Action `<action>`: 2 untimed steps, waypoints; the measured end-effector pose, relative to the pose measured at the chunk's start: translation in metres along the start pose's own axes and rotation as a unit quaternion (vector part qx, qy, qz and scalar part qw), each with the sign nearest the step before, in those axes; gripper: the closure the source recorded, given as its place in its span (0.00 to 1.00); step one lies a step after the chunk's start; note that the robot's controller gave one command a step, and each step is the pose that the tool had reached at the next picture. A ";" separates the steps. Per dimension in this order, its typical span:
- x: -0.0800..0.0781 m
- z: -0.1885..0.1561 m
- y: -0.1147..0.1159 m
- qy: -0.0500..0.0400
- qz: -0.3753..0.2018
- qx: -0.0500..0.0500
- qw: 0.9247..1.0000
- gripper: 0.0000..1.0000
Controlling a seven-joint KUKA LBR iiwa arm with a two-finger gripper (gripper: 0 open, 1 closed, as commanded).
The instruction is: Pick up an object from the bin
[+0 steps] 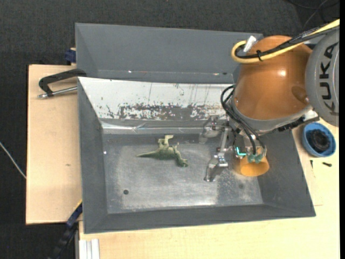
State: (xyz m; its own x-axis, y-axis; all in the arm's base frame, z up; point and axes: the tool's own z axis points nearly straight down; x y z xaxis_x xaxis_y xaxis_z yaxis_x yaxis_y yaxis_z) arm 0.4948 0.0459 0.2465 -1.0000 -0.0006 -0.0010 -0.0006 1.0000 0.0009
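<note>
A gripper (214, 169) is seen low over the floor of a grey bin (91, 161), right of centre; whether it is clenched cannot be told. A green toy dinosaur (166, 152) lies near on its left, and an orange rounded thing (252, 167) just beside it on the right. The reaching step is judged in hand; one thing must next be enclosed and lifted.

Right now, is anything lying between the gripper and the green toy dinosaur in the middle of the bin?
Nothing visible does. Only bare bin floor lies between the gripper and the green toy dinosaur at its left in the view. A small orange thing sits on the gripper's other side.
</note>
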 end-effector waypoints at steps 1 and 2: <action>-0.048 0.138 0.041 -0.003 -0.053 0.000 0.999 0.00; -0.069 0.151 0.046 -0.008 -0.074 -0.001 0.997 0.00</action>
State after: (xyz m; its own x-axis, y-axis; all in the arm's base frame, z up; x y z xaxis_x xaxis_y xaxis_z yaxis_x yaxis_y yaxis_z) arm 0.5642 0.0924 0.0960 -0.9888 -0.1481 -0.0168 -0.1482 0.9890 0.0019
